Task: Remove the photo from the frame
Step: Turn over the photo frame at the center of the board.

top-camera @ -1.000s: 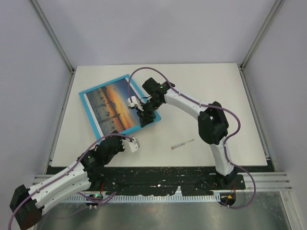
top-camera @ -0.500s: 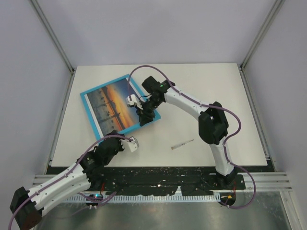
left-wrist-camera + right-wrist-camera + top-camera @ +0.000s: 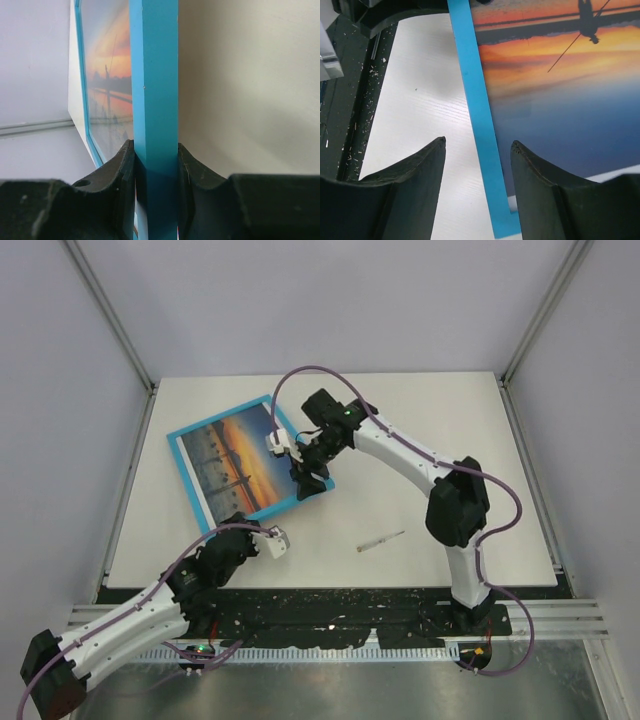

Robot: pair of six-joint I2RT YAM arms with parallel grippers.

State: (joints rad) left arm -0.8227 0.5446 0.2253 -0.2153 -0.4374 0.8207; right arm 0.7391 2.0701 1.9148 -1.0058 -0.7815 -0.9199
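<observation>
Right gripper [image 3: 477, 145] has spread, astride the frame [image 3: 470, 75] rail running lengthwise between its jaws; photo [image 3: 560, 85] just inboard. Left gripper [image 3: 156, 150] pinches the frame's near edge, seemingly.

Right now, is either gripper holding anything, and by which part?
The left gripper pinches the light-blue frame by its near border strip. The right gripper hangs open over the frame's near border, holding nothing.

Light-blue frame [image 3: 154, 100], sunset photo [image 3: 240, 460], off-white tabletop [image 3: 420, 420].
The photo grades from orange sky to deep blue, crossed by dark silhouettes, inside a thin white border; the frame is flat bright blue.
</observation>
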